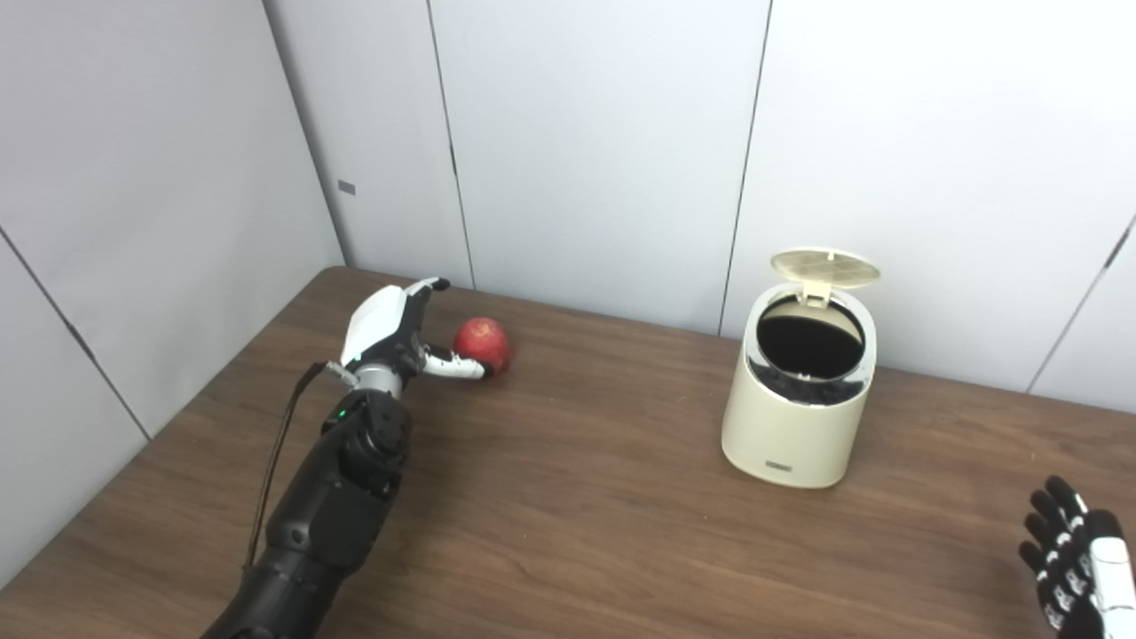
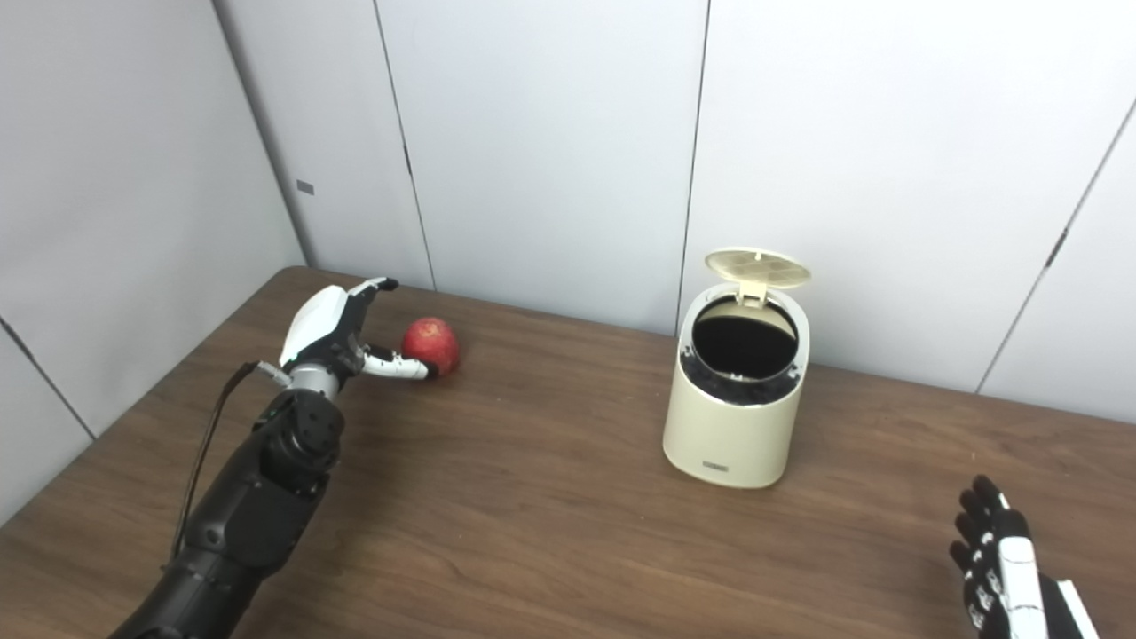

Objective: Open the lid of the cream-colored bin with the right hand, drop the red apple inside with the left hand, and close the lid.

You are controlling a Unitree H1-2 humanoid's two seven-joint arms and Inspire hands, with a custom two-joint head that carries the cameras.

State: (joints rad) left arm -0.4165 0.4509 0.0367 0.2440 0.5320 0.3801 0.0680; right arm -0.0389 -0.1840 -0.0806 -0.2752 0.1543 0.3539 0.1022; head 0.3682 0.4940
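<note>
Left hand [image 1: 395, 330] reached beside the red apple [image 1: 483, 344], fingers spread, nothing held.

The right hand [image 2: 998, 557] is kept low, fingers apart; the cream-colored bin [image 2: 738, 399] is seen upright, lid [image 2: 757, 266] raised, interior dark.

The counter [image 1: 577, 532] is a dark brown wood-grain surface, its far edge running along pale wall panels [image 1: 603, 133] and its left edge angling toward the near left corner. Two things sit directly on it. Over at the far left rests the red apple [image 1: 482, 344], close to the back edge. Well apart from it, right of centre, stands the cream-colored bin [image 1: 799, 399], upright on its base, its lid [image 1: 825, 267] tipped up at the back and the dark opening showing. Bare wood lies between them.
</note>
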